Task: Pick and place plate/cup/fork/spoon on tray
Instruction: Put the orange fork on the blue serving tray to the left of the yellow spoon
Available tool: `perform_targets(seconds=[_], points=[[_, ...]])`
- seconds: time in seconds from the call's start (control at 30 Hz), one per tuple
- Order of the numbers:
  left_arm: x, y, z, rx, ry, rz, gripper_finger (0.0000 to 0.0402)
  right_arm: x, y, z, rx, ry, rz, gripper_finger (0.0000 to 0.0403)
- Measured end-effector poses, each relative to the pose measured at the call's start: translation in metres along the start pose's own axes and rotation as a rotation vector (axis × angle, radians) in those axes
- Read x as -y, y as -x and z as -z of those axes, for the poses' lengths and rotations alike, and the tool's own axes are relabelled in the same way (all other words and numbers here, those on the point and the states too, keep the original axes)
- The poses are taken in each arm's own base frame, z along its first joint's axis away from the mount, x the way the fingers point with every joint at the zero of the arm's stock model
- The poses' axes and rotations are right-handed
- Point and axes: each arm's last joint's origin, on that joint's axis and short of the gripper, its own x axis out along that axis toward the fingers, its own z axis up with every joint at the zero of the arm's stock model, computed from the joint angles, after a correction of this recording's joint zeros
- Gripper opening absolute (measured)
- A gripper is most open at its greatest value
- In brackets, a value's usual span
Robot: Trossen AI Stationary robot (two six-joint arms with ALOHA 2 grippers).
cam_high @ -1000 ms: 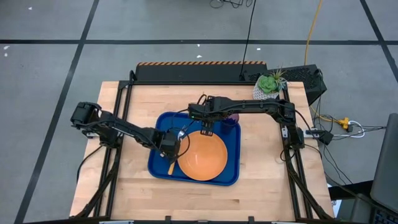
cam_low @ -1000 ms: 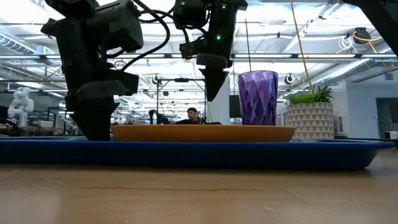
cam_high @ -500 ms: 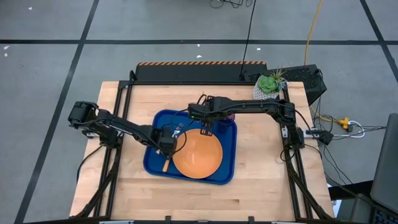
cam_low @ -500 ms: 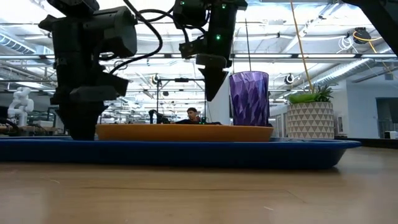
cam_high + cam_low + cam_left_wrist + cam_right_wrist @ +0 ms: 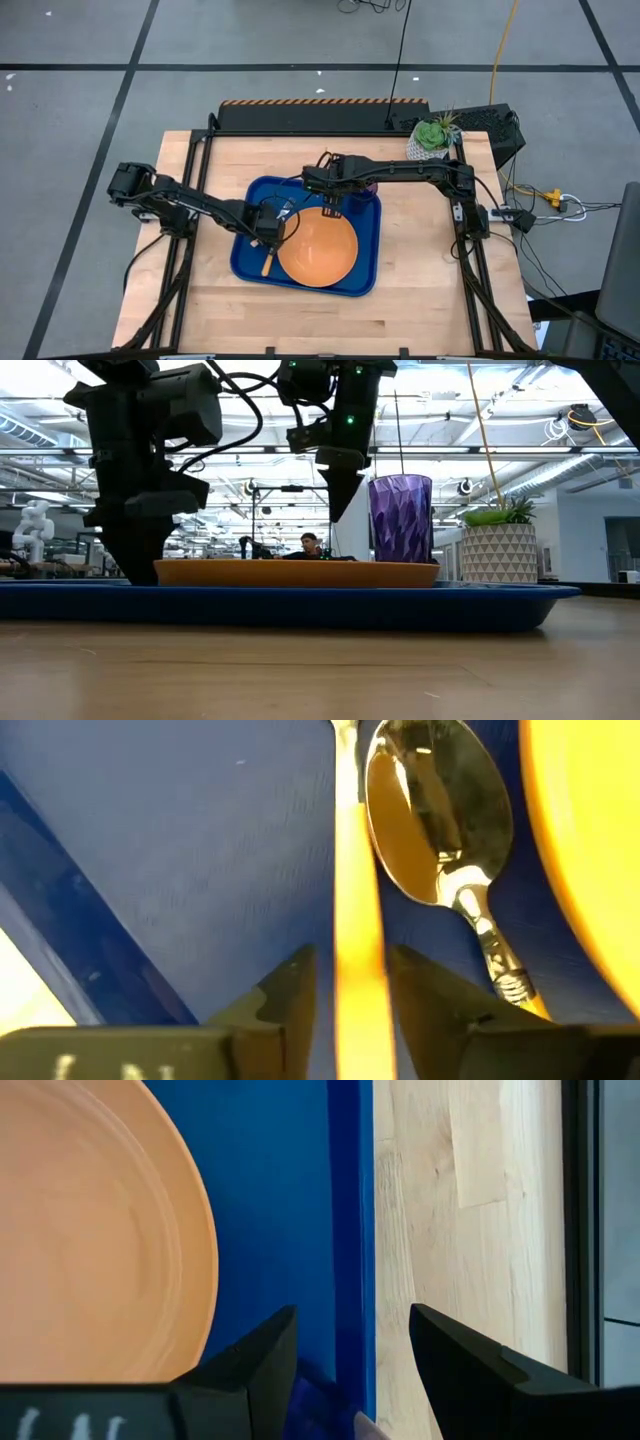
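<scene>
The blue tray [image 5: 250,262] lies mid-table with the orange plate [image 5: 318,250] on it. The purple cup [image 5: 400,518] stands upright on the tray's far part, under my right arm. The fork [image 5: 358,900] and spoon [image 5: 435,820] lie side by side on the tray floor, left of the plate. My left gripper [image 5: 350,995] points down over them, open, with a finger close on each side of the fork's orange handle. My right gripper [image 5: 330,210] hangs open above the plate's far rim, with nothing between its fingers. My left gripper comes from above, its fingers [image 5: 290,990] on either side of the fork's orange handle [image 5: 358,970], which lies flat on the tray. A thin gap shows at one finger. Whether the other finger touches the handle, I cannot tell.
A white pot with a green plant [image 5: 432,138] stands at the table's far right corner. Bare wood [image 5: 430,270] lies right of the tray and along the near edge. A black frame runs around the table.
The tray, with the plate, cup, fork and spoon on it, has slid a little toward the table's left edge. My left gripper went the same way with it. Both have kept still over the last half second.
</scene>
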Motion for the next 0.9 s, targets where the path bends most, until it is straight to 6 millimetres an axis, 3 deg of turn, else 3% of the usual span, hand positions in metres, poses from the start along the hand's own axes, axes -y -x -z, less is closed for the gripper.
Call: perform_targets(seconds=[0.23, 0.6, 0.73, 0.9], points=[[0.0, 0.0, 0.0, -0.014, 0.001, 0.011, 0.0072, -0.002, -0.005, 0.003, -0.017, -0.024, -0.003, 0.0185], [0.0, 0.0, 0.001, -0.019, 0.009, 0.002, 0.0071, -0.009, -0.027, 0.019, -0.108, -0.019, 0.001, 0.0185], [-0.001, 0.0, 0.001, -0.019, 0.028, 0.0, 0.0071, -0.006, -0.016, 0.016, -0.046, -0.014, 0.0, 0.0185], [-0.001, 0.0, 0.001, -0.019, 0.057, -0.002, 0.0071, 0.005, 0.015, 0.013, 0.107, -0.047, 0.0, 0.0185]])
